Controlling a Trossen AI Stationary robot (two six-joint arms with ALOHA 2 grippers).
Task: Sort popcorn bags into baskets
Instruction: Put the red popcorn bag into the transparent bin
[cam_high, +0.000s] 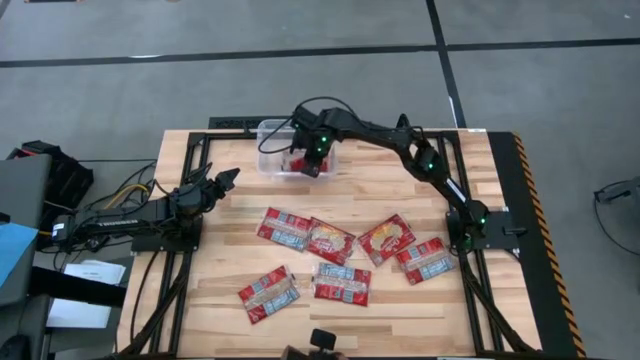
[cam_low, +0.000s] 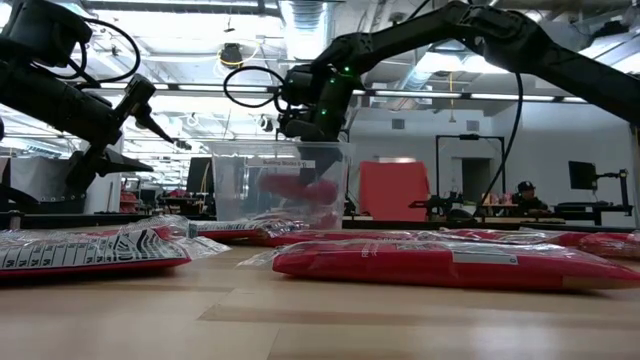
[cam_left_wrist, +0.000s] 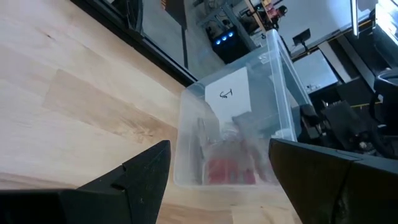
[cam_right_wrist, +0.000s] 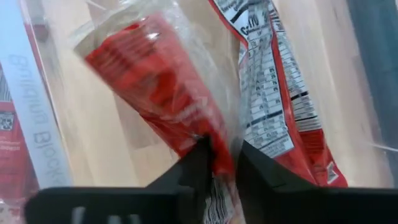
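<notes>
Inside bin (cam_high: 272, 160), right gripper (cam_right_wrist: 221, 163) pinches bag (cam_right_wrist: 163, 93); packet (cam_right_wrist: 280, 93) beside.

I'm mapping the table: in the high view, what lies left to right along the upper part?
Left gripper, open and empty → clear bin → right gripper over the bin, shut on a popcorn bag.

Two dark, slender, jointed arms, matte black throughout.

Black cables looping off the right arm (cam_high: 400, 135) near the wrist; small green lights glowing at its joints; left arm (cam_high: 140, 212) ending in two pointed black fingers (cam_left_wrist: 140, 177), flat-faced and wedge-shaped.
</notes>
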